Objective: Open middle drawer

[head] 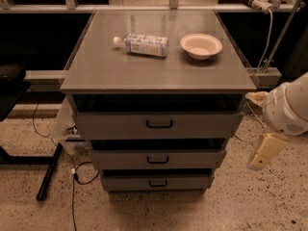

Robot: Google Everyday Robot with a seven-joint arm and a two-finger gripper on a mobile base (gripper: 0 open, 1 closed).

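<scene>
Camera view looks down on a grey table (96,73) with three drawers. The middle drawer (192,159) sits between the taller top drawer (202,125) and the narrow bottom drawer (187,182). The gripper (263,152) hangs low at the right, apart from the drawers; it is spread open.

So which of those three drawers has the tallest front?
The top drawer, right under the tabletop; the middle drawer and bottom drawer have lower fronts. The gripper hangs off to the right, touching none.
</scene>
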